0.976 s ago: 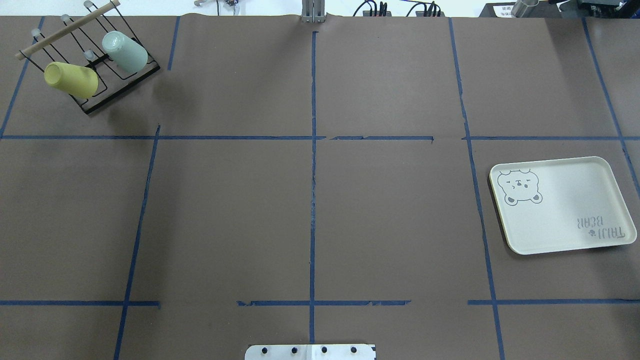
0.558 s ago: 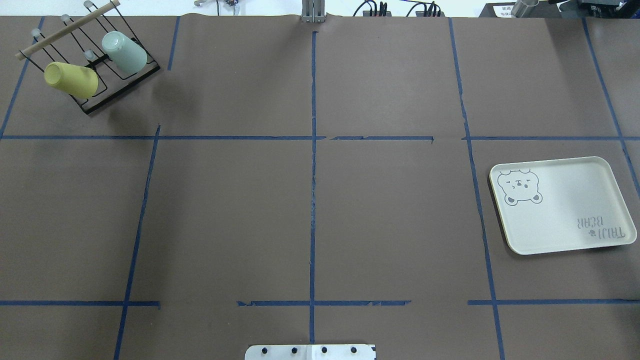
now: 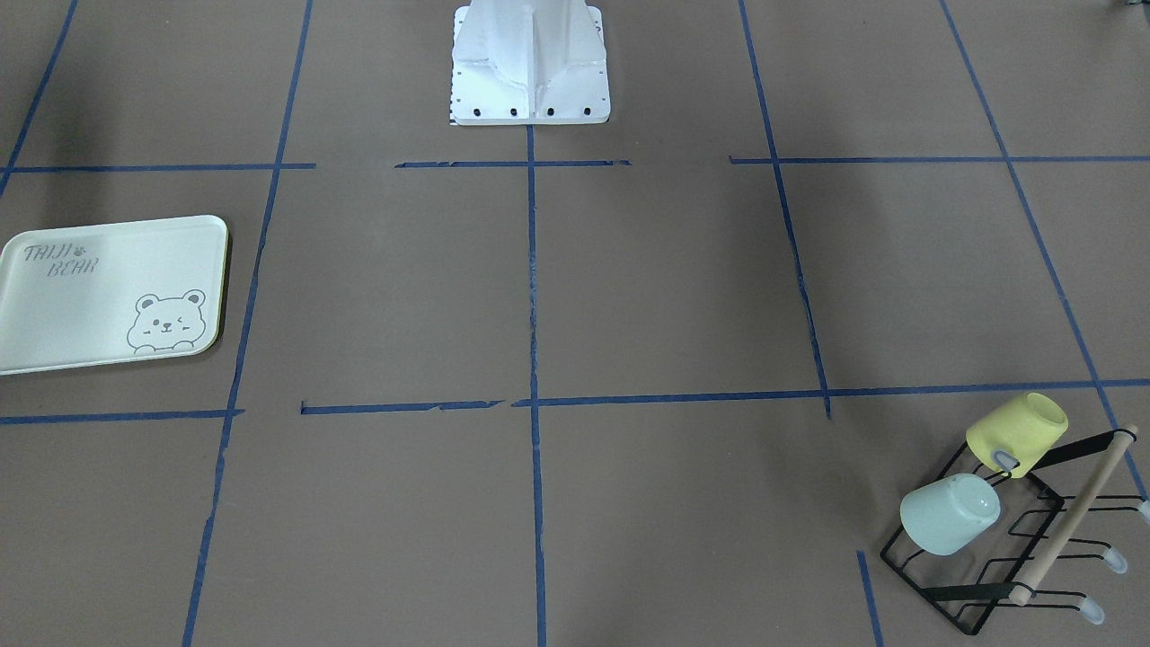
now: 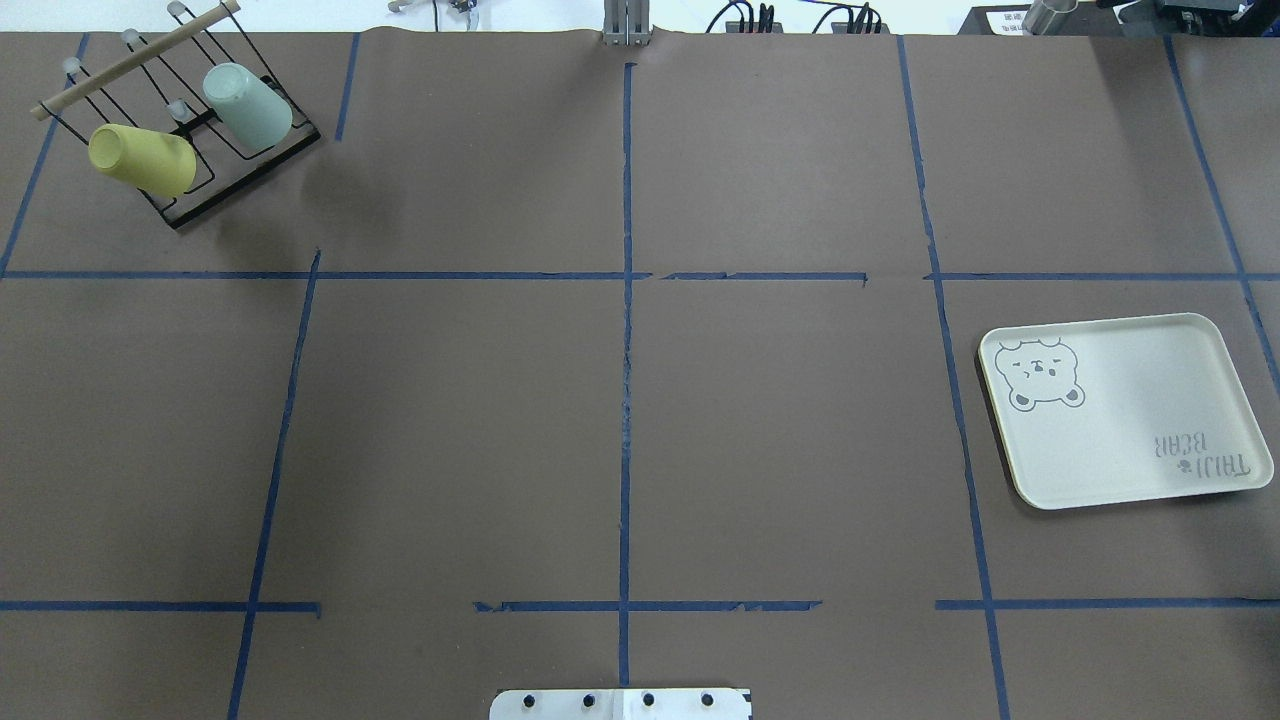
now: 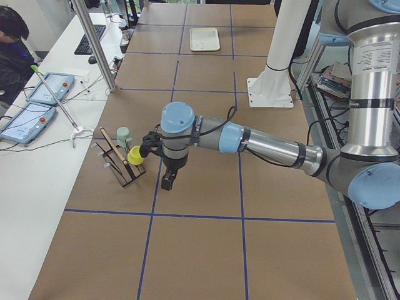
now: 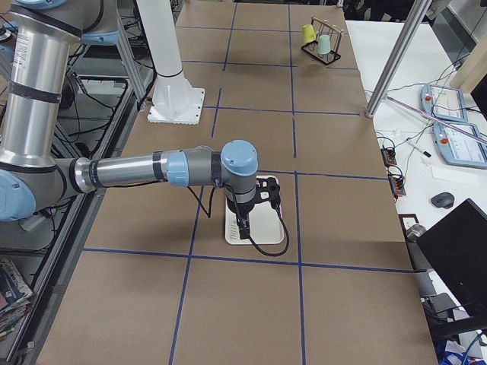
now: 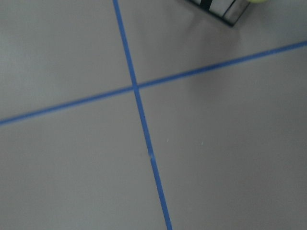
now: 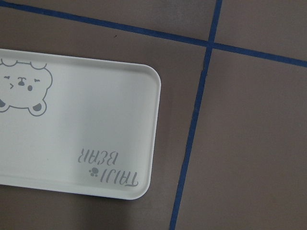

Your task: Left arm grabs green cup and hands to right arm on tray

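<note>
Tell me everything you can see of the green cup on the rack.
The green cup is a small, pale mint tumbler that is smooth, tapered, has no handle and looks like plastic. It sits inverted and slanted over a prong of the black wire rack, at the top left of the overhead view. Its closed base points up and its mouth is hidden. The yellow cup hangs beside it, apart. Only the rack touches it.

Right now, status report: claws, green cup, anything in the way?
Left claw near rack, right claw above tray; open or shut unclear. Green cup on rack, untouched. Yellow cup next to it.
</note>
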Available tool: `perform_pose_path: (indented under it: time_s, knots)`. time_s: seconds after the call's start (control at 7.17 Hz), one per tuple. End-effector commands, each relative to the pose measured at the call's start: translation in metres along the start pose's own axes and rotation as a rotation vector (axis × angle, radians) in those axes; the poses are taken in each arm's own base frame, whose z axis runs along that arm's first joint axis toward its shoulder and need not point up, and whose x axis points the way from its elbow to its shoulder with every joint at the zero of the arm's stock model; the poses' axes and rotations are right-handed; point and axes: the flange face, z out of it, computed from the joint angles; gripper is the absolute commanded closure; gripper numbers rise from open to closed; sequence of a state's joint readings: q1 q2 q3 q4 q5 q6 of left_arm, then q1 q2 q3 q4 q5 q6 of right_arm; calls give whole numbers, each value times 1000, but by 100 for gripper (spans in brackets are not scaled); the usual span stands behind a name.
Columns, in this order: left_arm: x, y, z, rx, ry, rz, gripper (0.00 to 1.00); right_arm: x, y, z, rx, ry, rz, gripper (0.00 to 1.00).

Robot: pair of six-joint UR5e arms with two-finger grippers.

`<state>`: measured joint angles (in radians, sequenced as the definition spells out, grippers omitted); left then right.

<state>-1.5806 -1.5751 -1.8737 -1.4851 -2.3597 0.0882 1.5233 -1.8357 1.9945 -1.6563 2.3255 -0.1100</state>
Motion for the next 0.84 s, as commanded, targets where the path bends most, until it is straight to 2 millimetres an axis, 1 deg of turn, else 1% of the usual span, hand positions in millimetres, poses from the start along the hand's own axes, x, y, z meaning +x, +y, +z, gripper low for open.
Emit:
perform_pose_path:
  time_s: [0.0, 0.14, 0.28, 0.42, 0.56, 0.7]
  knots:
    - [64, -79, -2, 33, 26, -144, 0, -1, -1, -1, 2, 0, -1, 0]
    - [128, -111, 17, 26, 47, -91, 0, -2, -1, -2, 4, -1, -2, 0]
    - [166, -134, 37, 16, 56, -43, 0, -3, -1, -1, 4, -15, -3, 0]
    - [188, -178, 57, -9, 64, -42, 0, -4, -2, 0, 2, -22, -5, 0]
    - [196, -209, 61, 22, 71, -12, 0, -5, -2, 2, -3, -23, -7, 0]
    - [191, -233, 79, 59, 32, -6, 0, -5, -2, 2, -4, -24, -8, 0]
